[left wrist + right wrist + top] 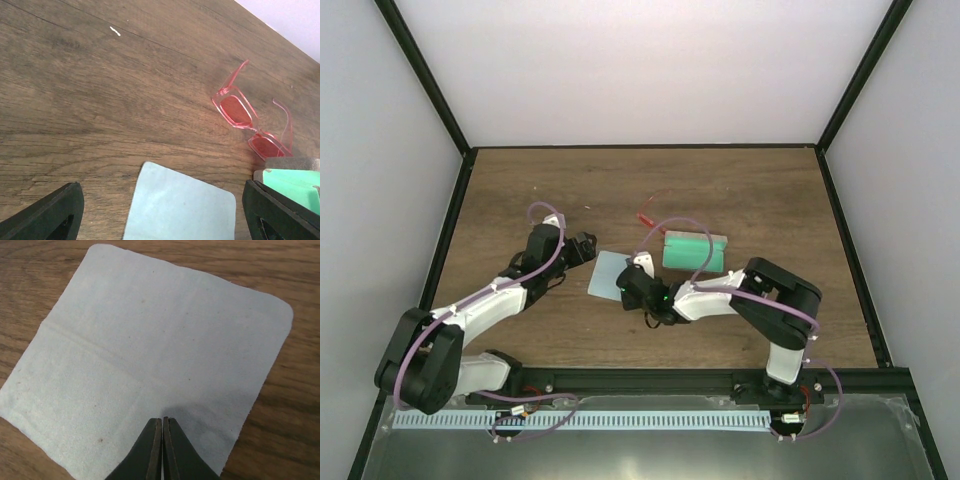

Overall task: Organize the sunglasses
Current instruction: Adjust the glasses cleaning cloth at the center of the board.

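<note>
On my overhead feed the sunglasses (646, 217) lie just above the middle of the wooden worktop (570, 180), at the upper left corner of the grey case (695, 252). The case is open, with its green lining facing up. Nothing is gripping the sunglasses.

The left wrist feed shows them at the right of the frame (236, 110). They have a pink-red see-through frame and tinted lenses, with both arms unfolded and pointing to the upper right. The lower lens runs up to the corner of the case (292, 182), and I cannot tell whether the two touch.

The pale blue cloth (608, 275) lies flat, left of the case and below the sunglasses in the overhead view.

The left jaws are released. Their dark fingers (50, 215) sit in the two bottom corners of the left wrist frame, with the cloth (180, 205) on the worktop between them.

The right jaws are clenched. On the right wrist feed their fingertips (155, 440) meet at bottom centre, over the cloth (150, 350) near its lower edge. I cannot tell whether any fabric is pinched between them, and the cloth looks flat apart from a crease running across it.
</note>
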